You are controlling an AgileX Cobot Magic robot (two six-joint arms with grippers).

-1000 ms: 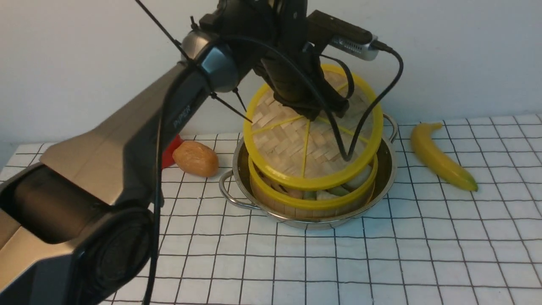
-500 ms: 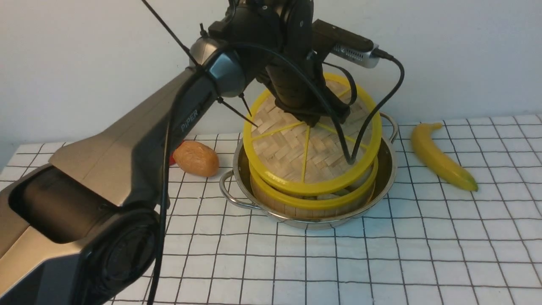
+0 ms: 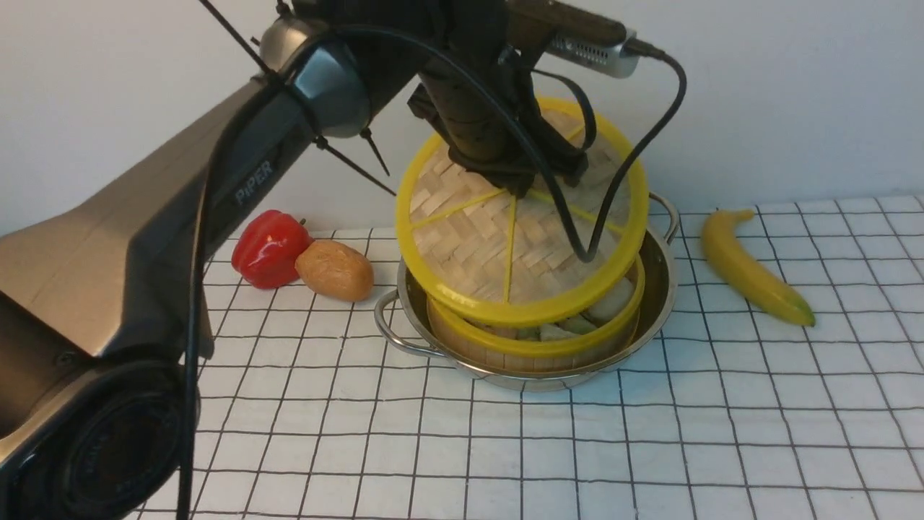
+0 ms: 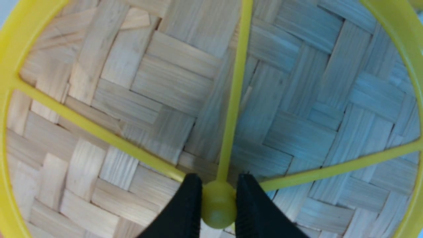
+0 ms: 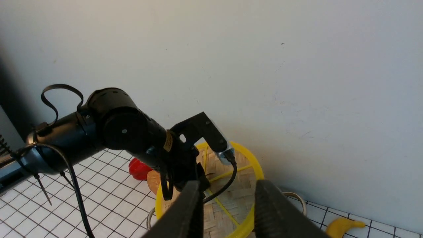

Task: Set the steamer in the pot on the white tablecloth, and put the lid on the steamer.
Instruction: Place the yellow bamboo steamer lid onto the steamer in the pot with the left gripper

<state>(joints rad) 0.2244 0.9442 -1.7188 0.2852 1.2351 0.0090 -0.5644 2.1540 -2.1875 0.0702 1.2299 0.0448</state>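
Sitting inside the pot is the steamer, with its food showing at the front, so that part of the job looks done. The lid is over the pot, tipped, with a gap between it and the steamer at the pot's near side. Getting the lid down flat is what seems left. The left claw is above the pot, pinching the yellow knob in the middle of the lid. Its arm reaches in from the left of the pot, up high, and its wrist points down at the lid. The right claw has its fingers spread with no thing between them, and it is held back from the pot. On the tablecloth, left of the pot, are a red pepper and a brown potato-like thing. A banana lies to the pot's right.
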